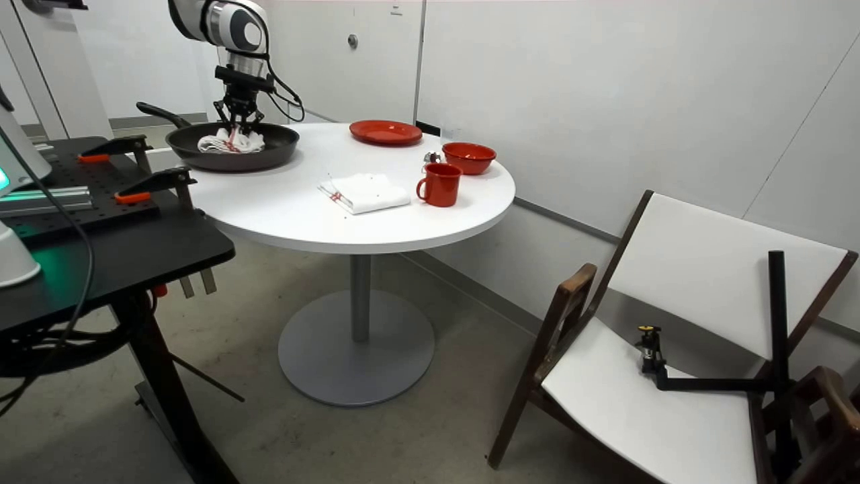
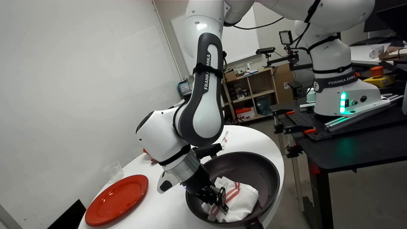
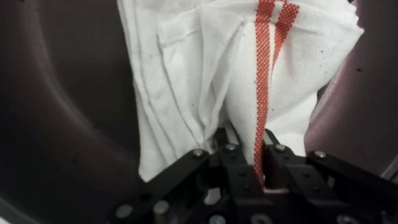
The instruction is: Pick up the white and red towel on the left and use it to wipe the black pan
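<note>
The gripper (image 3: 249, 140) is clamped on a fold of the towel (image 3: 236, 77), white with red stripes, which lies bunched inside the pan (image 1: 232, 162). The pan stands near the edge of the table (image 1: 289, 214). Apart from it, a folded cloth (image 1: 369, 193) lies beside a mug (image 1: 443, 186); a bowl (image 1: 468, 163) is near the mug, a plate (image 1: 385, 132) farther from it.

We log a round white table (image 1: 282, 218). Directly on it: a black pan (image 1: 232, 162), a red plate (image 1: 385, 132), a clear container (image 2: 115, 172) near the plate, a red bowl (image 1: 469, 162), a red mug (image 1: 442, 186), a folded white towel (image 1: 369, 195) with red markings, just beside the mug. We cannot identify a small item (image 1: 432, 157) by the bowl.
</note>
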Controlling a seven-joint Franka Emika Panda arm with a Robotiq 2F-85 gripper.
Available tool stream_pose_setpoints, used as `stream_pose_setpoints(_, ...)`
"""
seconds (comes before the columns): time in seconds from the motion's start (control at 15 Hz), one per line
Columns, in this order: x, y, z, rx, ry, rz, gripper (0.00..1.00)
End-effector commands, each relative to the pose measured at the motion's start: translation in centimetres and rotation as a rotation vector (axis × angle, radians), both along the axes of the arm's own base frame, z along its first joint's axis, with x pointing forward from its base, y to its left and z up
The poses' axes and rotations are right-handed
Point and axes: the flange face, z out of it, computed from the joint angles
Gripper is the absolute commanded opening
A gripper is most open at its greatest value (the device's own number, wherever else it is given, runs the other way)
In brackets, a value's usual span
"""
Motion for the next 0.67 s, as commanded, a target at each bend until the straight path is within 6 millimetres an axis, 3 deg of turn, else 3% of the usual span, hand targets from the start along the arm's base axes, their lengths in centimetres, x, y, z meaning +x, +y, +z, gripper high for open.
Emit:
stream_pose_setpoints(0.0, -1.6, 1.8, -2.3, 0.018, 0.026, 0.057, 0.05)
stream_pose_setpoints(0.27, -1.8, 1.8, -2.7, 0.015, 0.028, 0.051, 0.05)
stream_pose_setpoints(0.6, -0.9, -1.4, -4.0, 0.034, 0.049, -0.023, 0.05)
